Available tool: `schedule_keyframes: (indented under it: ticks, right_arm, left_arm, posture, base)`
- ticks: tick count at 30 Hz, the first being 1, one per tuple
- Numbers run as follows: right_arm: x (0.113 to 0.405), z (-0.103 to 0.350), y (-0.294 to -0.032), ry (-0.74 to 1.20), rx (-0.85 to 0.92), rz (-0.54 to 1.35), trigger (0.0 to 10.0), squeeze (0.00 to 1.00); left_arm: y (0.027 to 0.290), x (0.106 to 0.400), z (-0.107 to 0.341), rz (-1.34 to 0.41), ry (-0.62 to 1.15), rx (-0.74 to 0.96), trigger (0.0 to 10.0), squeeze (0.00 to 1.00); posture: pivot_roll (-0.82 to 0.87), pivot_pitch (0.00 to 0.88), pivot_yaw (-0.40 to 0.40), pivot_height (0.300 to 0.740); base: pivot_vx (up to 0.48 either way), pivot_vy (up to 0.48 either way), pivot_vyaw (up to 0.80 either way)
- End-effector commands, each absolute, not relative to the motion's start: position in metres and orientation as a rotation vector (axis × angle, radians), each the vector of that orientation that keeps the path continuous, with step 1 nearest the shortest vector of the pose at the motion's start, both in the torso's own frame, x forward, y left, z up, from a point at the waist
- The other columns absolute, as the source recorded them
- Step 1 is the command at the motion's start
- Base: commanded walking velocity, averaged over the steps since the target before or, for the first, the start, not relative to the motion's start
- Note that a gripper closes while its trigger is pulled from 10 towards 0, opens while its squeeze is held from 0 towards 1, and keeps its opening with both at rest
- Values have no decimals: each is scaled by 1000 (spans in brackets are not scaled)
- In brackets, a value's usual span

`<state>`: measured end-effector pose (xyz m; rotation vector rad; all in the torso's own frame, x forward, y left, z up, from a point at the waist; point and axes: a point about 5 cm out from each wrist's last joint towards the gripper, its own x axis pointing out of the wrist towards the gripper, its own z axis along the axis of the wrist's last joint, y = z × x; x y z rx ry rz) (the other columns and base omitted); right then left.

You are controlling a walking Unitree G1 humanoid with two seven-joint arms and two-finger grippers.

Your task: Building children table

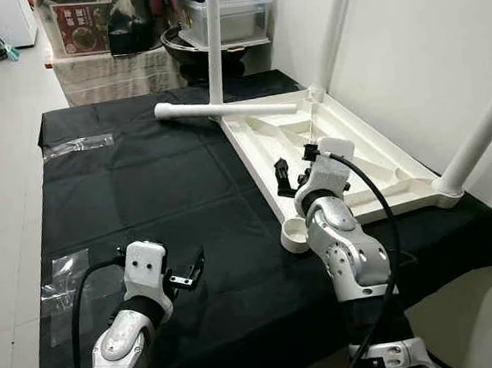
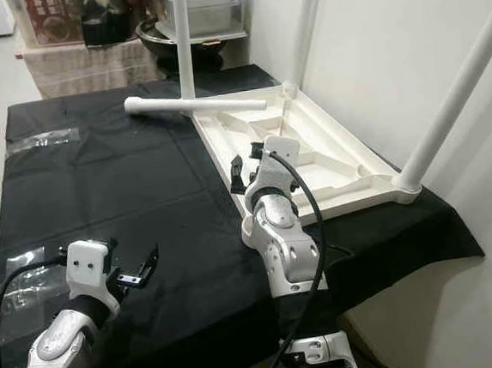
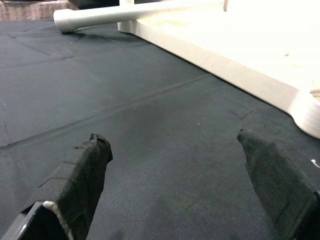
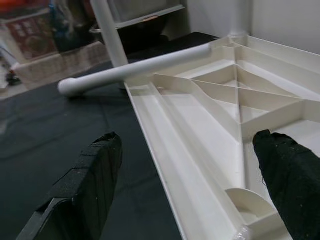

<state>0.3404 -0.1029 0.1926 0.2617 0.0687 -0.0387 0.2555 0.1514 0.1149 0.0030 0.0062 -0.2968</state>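
Observation:
A white children's tabletop (image 1: 357,127) lies upside down on a black cloth (image 1: 143,189), ribs facing up. Three white legs stand upright in its corners: far left (image 1: 212,40), far right (image 1: 335,21) and near right (image 1: 482,139). A loose white leg (image 1: 222,110) lies flat across the tabletop's far edge. The near-left corner socket (image 1: 295,234) holds no leg. My right gripper (image 1: 286,176) hovers open over the tabletop's left rim (image 4: 165,165), just beyond that socket. My left gripper (image 1: 189,271) is open low over the bare cloth (image 3: 165,125), left of the tabletop.
A white wall (image 1: 423,39) runs close along the tabletop's right side. Past the cloth's far edge stand a covered bench, a dark pan (image 1: 200,50) and a storage box (image 1: 231,17). Clear plastic scraps (image 1: 75,145) (image 1: 61,282) lie on the cloth's left side.

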Motion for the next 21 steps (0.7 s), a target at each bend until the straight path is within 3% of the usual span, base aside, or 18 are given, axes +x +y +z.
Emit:
schedule_keyframes:
  ticks: [1,21]
  right_arm:
    - [339,198,-94,45,307,-6,10000,0]
    - [340,198,-93,39,319,16,10000,0]
  left_arm:
    - [150,255,118,-301,-13,-15,10000,0]
    - [151,254,120,-278,-21,-42,10000,0]
  posture:
    - [65,0,-79,740]
    - [68,0,-84,740]
  base:
    - [0,0,0]
    - [0,0,0]
